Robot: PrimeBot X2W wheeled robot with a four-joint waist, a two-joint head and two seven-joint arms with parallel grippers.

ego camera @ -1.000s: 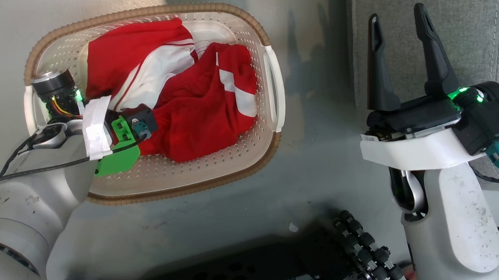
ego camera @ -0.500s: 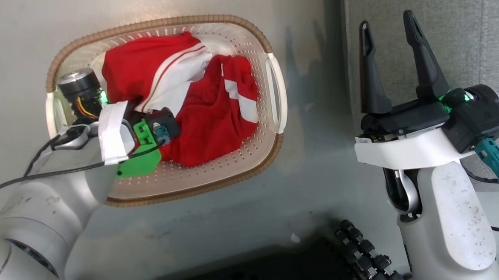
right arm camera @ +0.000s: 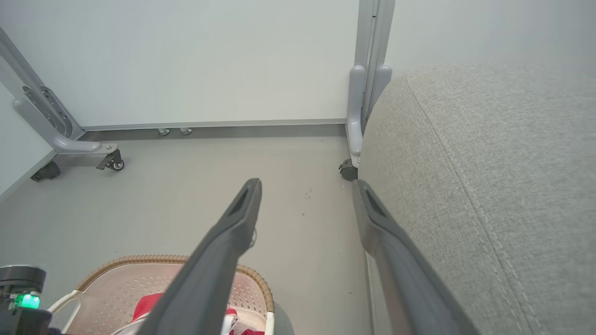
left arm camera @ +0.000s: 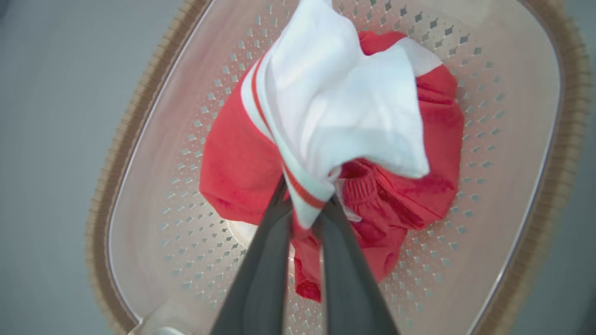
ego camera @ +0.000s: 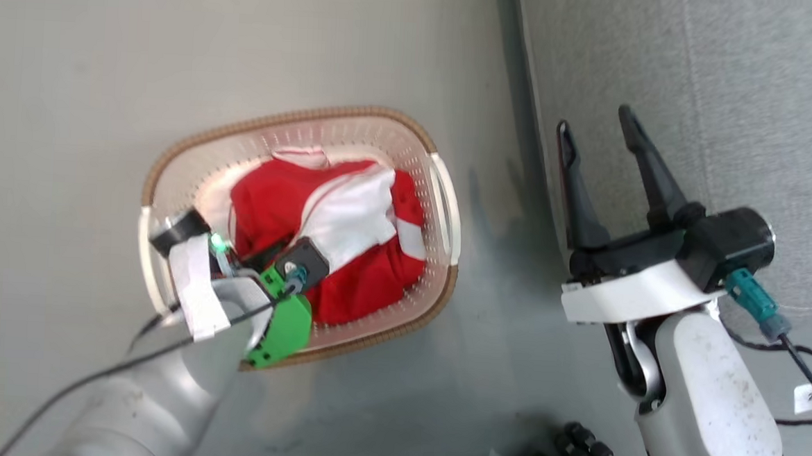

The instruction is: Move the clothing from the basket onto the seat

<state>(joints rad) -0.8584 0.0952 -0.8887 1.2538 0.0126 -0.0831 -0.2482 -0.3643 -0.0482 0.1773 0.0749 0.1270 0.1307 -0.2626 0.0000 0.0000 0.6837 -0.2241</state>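
Two fingers of left gripper [left arm camera: 305,204] closed narrow on clothing [left arm camera: 344,107] — red-striped white fold pinched between tips, rest bunched below over basket [left arm camera: 153,139]. Right gripper [right arm camera: 307,183] spread wide, empty — just beside seat [right arm camera: 489,186].

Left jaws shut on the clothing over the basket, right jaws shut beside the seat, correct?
No. The right gripper beside the seat has open jaws, per the right wrist view. The left gripper is shut on the clothing over the basket.
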